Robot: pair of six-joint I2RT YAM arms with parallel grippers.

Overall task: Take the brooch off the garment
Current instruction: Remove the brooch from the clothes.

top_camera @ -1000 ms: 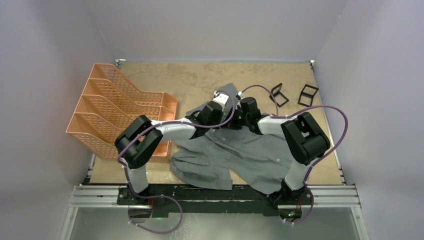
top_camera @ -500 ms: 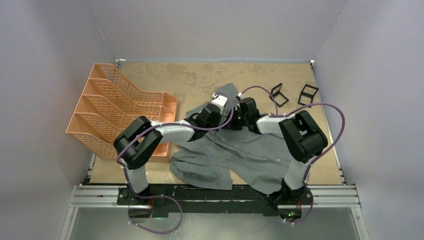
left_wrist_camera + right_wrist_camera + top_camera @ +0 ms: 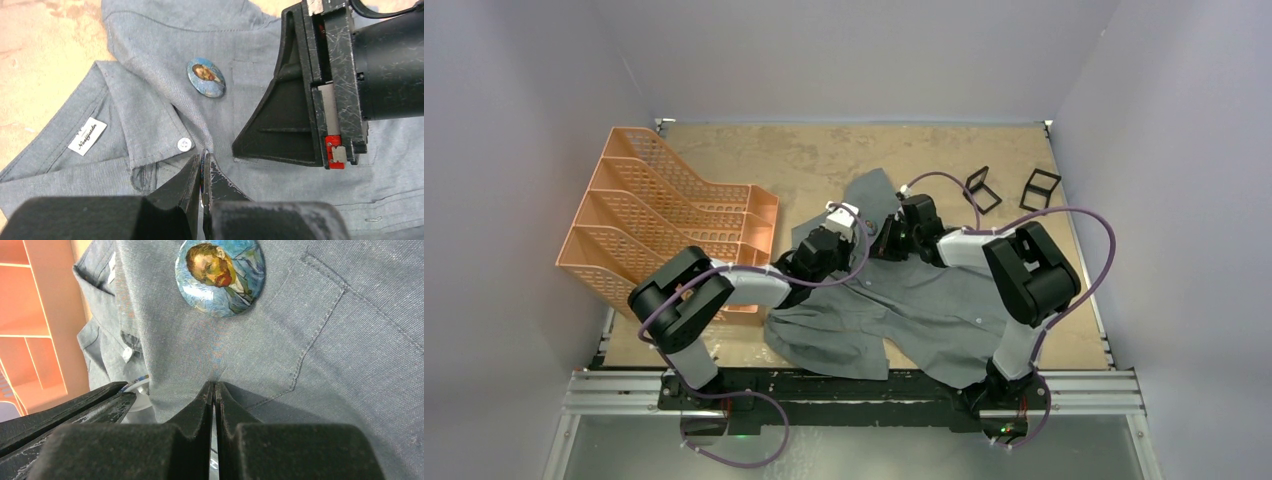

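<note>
The grey shirt (image 3: 924,300) lies rumpled on the table. The brooch (image 3: 206,77), a round blue portrait badge, sits on the chest beside the pocket seam and fills the top of the right wrist view (image 3: 220,275). My right gripper (image 3: 214,385) is shut on a pinch of shirt cloth just below the brooch. My left gripper (image 3: 203,160) is shut close by, near the collar button (image 3: 184,144), with a thin coloured edge between its jaws. In the right wrist view a white disc (image 3: 139,390) with a blue rim shows at the left fingers (image 3: 65,412). In the top view the brooch is partly visible between both grippers (image 3: 856,248) (image 3: 882,240).
An orange mesh file rack (image 3: 664,235) stands at the left, close to my left arm. Two small black stands (image 3: 982,190) (image 3: 1041,188) sit at the back right. A white neck label (image 3: 87,136) shows inside the collar.
My left arm has drawn back to the left and towards the near edge, its elbow swinging out towards the rack. The right arm has stayed in place on the shirt.
</note>
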